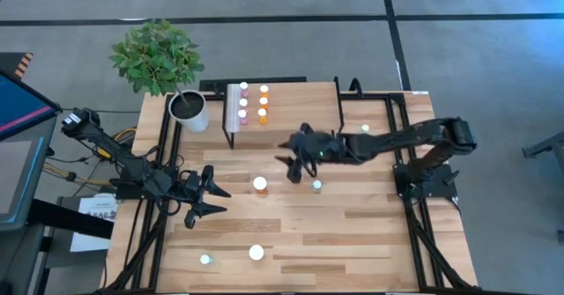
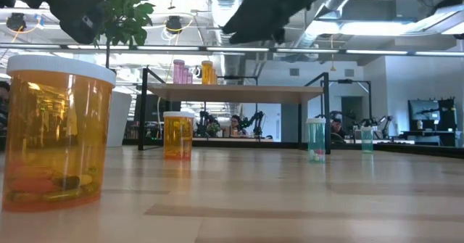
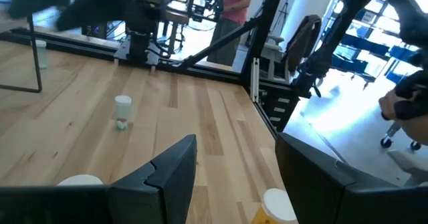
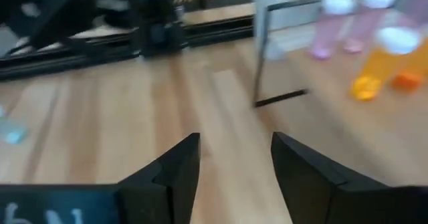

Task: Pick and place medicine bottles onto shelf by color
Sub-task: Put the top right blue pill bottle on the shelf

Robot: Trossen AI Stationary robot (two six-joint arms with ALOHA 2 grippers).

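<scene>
High view: right gripper (image 1: 294,165) empty, fingers (image 1: 288,160) parted, beside shelf (image 1: 291,110)

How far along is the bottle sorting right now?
Partly done: pink bottles and orange bottles already stand in rows on the shelf. Nothing is in hand; the right end effector is open and empty beside the shelf, and the left end effector waits open. Left: two large orange bottles and the teal ones on the table.

High view looks straight down on my table (image 1: 352,224); low view sits at tabletop level; both share the shelf (image 1: 282,110).
</scene>
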